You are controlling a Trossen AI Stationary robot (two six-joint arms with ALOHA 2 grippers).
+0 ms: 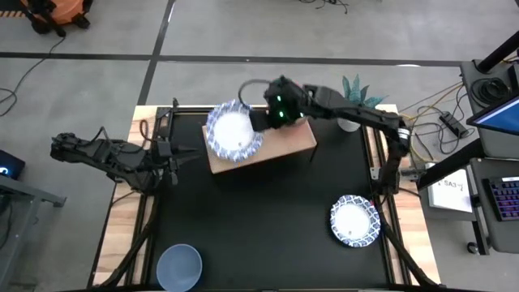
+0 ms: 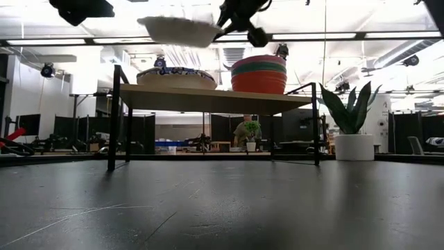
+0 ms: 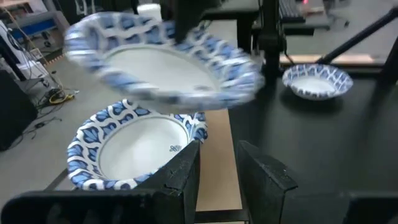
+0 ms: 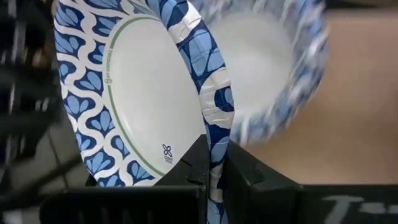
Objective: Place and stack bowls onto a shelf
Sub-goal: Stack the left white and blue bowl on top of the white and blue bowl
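Hovering over the shelf (image 1: 280, 146) now: right gripper (image 4: 211, 177), fingers clamped on the rim of a blue-patterned bowl (image 4: 124, 93), holding it just above another patterned bowl (image 2: 177, 76) already sitting on the shelf. Also sitting on that shelf, beside it: a stack of coloured bowls (image 2: 259, 74), orange lowest. Waiting well off the shelf on the tabletop (image 1: 268, 219): one more patterned bowl (image 1: 354, 221) and a blue-grey bowl (image 1: 179, 267). Idling off to the shelf's side: left gripper (image 3: 217, 165), fingers apart, holding nothing. Looking past halfway.
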